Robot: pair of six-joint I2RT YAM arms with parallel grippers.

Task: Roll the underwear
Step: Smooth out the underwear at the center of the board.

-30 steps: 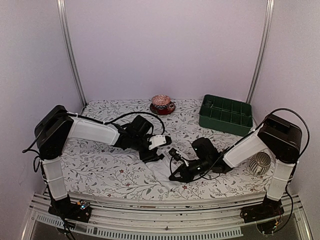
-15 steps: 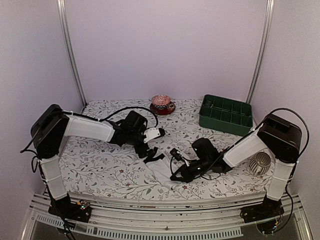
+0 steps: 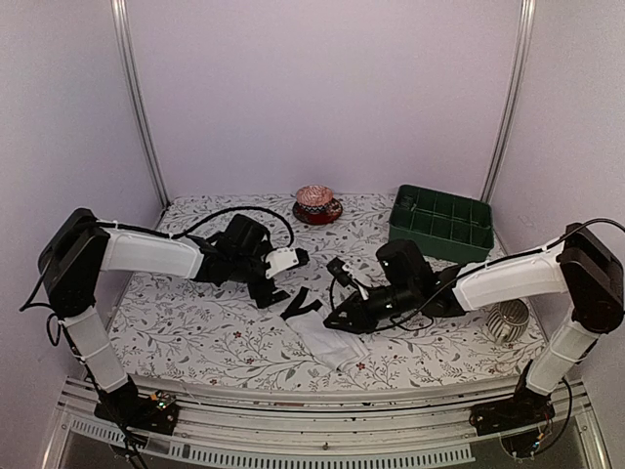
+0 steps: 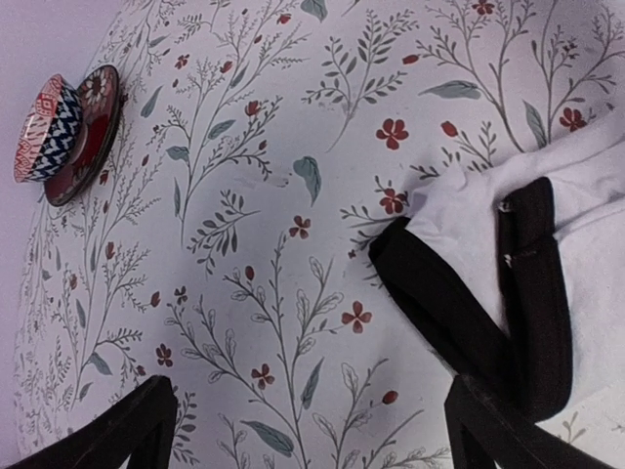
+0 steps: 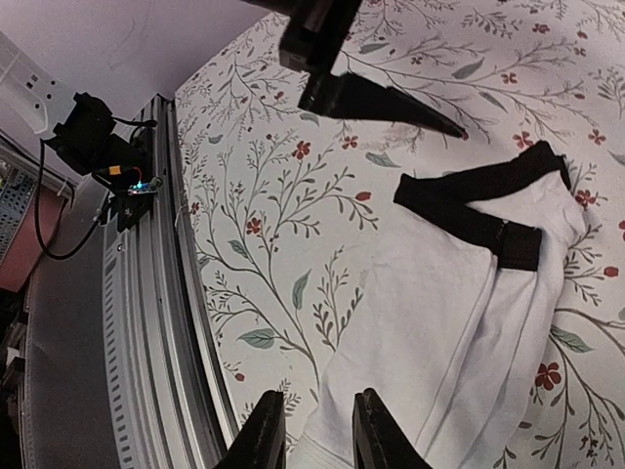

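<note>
White underwear (image 3: pixel 327 339) with black trim lies crumpled flat on the flowered tablecloth near the front middle. In the left wrist view the underwear (image 4: pixel 586 234) sits at the right, its black band running toward my right fingertip. My left gripper (image 3: pixel 275 292) hangs open wide just left of the cloth, holding nothing; its wrist view shows the left gripper (image 4: pixel 312 435) over bare tablecloth. My right gripper (image 3: pixel 338 319) hovers over the cloth's right side, jaws slightly apart and empty. The right wrist view shows the right gripper (image 5: pixel 317 435) above the underwear (image 5: pixel 439 293), near its front hem.
A patterned bowl on a red saucer (image 3: pixel 317 204) stands at the back middle. A green compartment crate (image 3: pixel 441 224) sits at the back right. A ribbed metal cup (image 3: pixel 508 319) lies near the right arm. The metal front rail (image 5: pixel 146 322) runs close to the cloth.
My left gripper opened and drew back to the left, off the black band. My right gripper rose from the cloth and its jaws parted, leaving the underwear lying on the table.
</note>
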